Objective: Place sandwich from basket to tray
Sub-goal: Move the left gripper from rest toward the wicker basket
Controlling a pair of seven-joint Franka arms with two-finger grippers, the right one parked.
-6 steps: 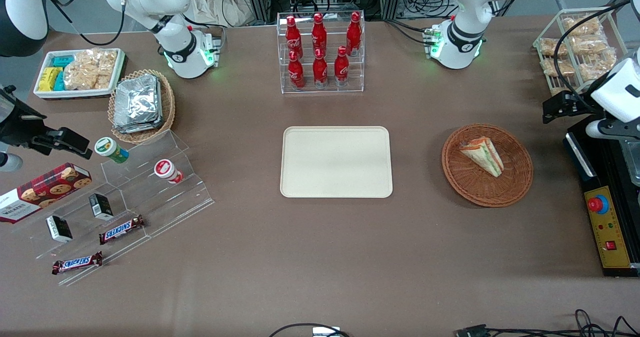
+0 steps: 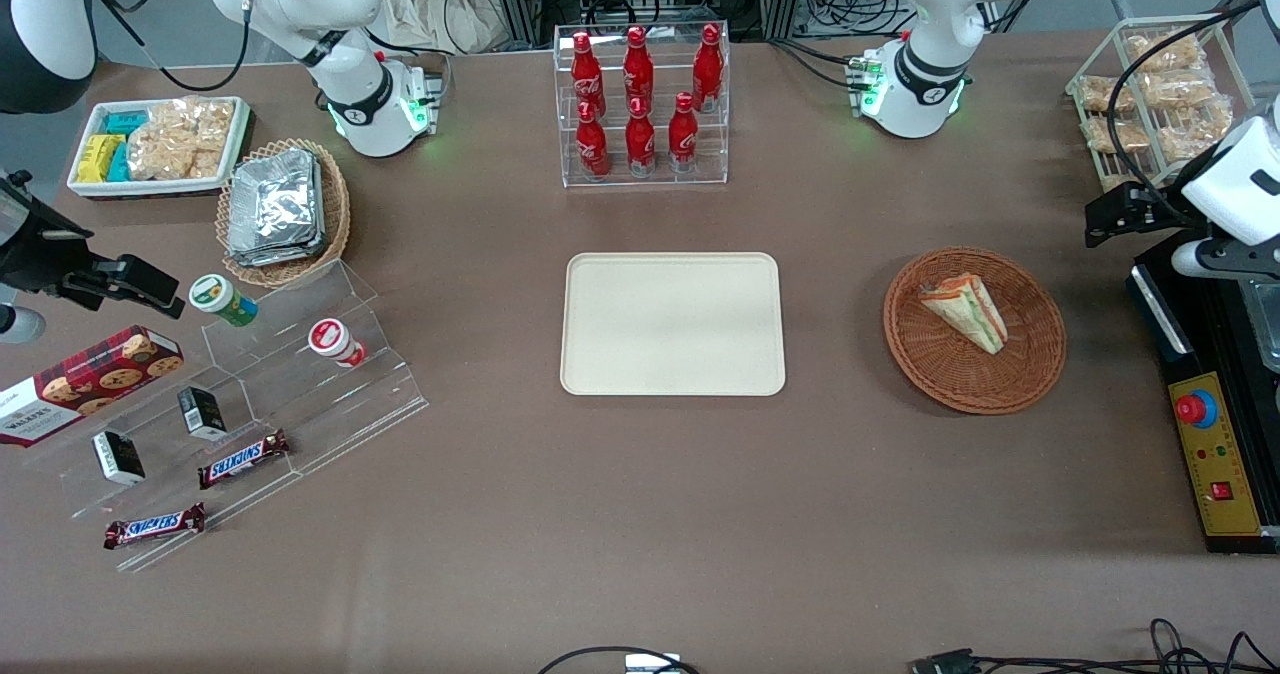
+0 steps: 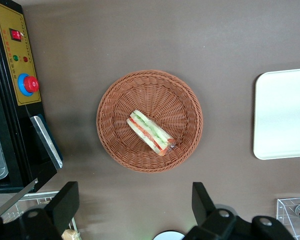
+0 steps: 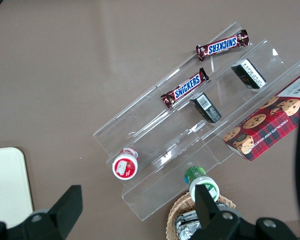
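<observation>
Sandwich in basket, tray cut off, gripper fingers spread above table

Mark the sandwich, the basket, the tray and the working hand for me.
sandwich [image 2: 965, 310]: front view, middle of the wedge.
basket [image 2: 1035, 364]: front view, bare woven wall.
tray [image 2: 672, 326]: front view, bare floor.
hand [image 3: 135, 210]: left wrist view, between open fingertips, above the table.

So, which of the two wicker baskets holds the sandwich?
The reddish-brown basket toward the working arm's end holds the sandwich; the tan basket holds foil packets. The pincer hangs open above it.
</observation>
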